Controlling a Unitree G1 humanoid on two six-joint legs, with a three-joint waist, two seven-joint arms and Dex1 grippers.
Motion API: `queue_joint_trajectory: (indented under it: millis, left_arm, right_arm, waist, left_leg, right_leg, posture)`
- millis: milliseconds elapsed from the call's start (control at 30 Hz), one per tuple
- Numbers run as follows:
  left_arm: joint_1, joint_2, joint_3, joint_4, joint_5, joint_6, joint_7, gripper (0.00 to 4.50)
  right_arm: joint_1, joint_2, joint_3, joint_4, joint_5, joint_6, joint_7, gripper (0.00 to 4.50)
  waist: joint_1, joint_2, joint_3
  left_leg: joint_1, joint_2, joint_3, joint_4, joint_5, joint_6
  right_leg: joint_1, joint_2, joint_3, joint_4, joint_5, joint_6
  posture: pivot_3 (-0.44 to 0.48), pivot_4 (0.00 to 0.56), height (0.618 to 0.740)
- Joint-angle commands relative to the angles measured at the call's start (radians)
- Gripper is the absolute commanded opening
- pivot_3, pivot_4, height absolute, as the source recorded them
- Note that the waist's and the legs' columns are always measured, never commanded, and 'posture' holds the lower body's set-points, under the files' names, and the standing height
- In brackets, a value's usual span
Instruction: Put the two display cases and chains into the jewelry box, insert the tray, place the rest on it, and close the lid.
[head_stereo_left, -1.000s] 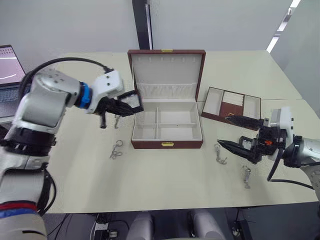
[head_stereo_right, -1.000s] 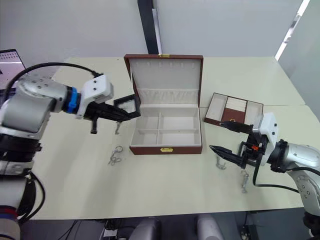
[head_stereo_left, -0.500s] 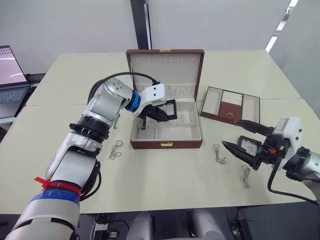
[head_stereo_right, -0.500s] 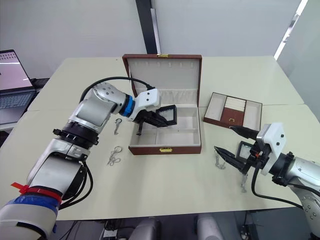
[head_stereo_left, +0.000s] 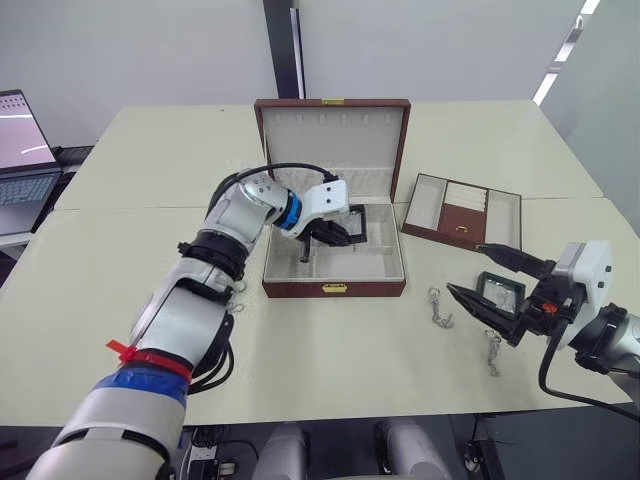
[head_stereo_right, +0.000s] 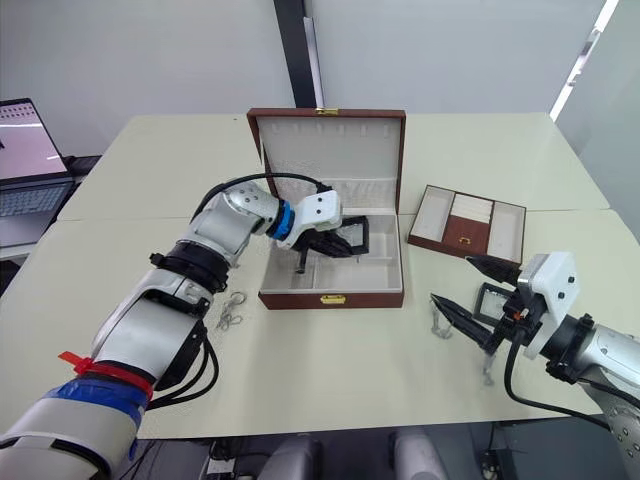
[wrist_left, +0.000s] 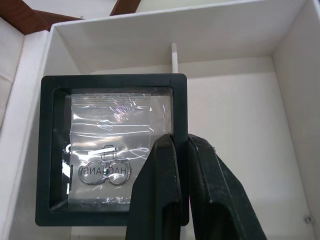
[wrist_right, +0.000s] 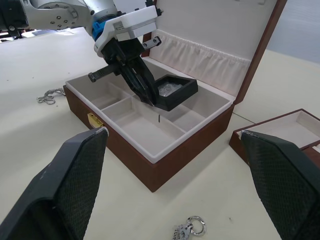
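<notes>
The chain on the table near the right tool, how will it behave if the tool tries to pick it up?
The chain is probably floppy: it lies in a loose, bent line of thin links, so it would droop from one pinch point. It looks light, and may slide rather than lift if nudged. The open right tool has pointed tips, so gripping the ring end seems easier.

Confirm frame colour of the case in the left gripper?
Black, around a clear window; the display case shows best in the left wrist view.

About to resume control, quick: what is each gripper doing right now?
Left gripper: closed on a display case, held over the jewelry box.
Right gripper: open, holding nothing.
</notes>
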Motion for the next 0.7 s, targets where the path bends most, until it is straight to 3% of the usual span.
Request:
queue_joint_trajectory:
  millis: [33,700]
  left_arm:
    - [-0.035,-0.001,0.023,0.024,0.019,-0.052,0.014,0.03]
    - [-0.045,-0.032,0.057,0.089,0.041,-0.075,0.033,0.03]
  right_arm:
    - [0.007,0.001,-0.035,-0.038,0.02,-0.006,-0.011,4.5]
    - [0.02,0.007,-0.026,-0.04,0.017,-0.014,-0.024,4.5]
  waist:
    - [0.0,0.0,0.0]
    - [0.001,0.0,0.0]
  left_leg:
    - [0.0,0.0,0.0,0.0,0.0,0.0]
    - [0.0,0.0,0.0,0.0,0.0,0.0]
  right_leg:
    - [0.0,0.0,0.0,0.0,0.0,0.0]
    - [0.0,0.0,0.0,0.0,0.0,0.0]
  posture:
    - [0.0,0.15,0.74]
    - [0.0,0.15,0.74]
